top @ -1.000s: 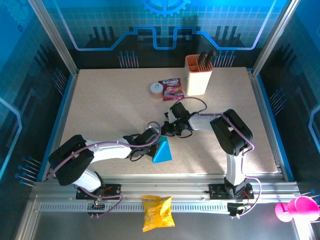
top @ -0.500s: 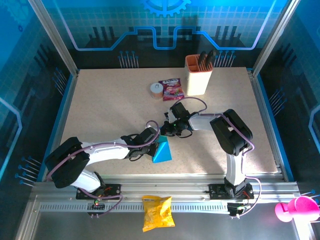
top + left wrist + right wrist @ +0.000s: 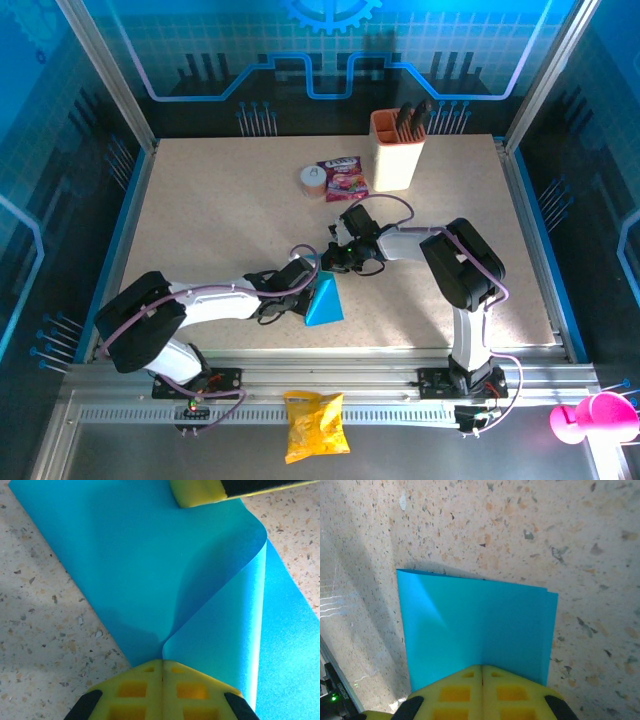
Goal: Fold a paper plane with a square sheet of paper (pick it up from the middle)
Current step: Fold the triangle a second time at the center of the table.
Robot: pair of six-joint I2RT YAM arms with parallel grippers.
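Left end effector and right end effector are still clamping the square sheet of paper near the table's near edge; folding seems to be pausing.

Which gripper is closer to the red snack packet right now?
Right. The right gripper sits at the far tip of the square sheet of paper, toward the snack packet; the left gripper sits at its left edge, farther from the packet.

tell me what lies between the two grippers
The cyan-blue sheet of paper, partly folded over, spans the gap; the left gripper and right gripper each pinch an edge. The left wrist view shows it.
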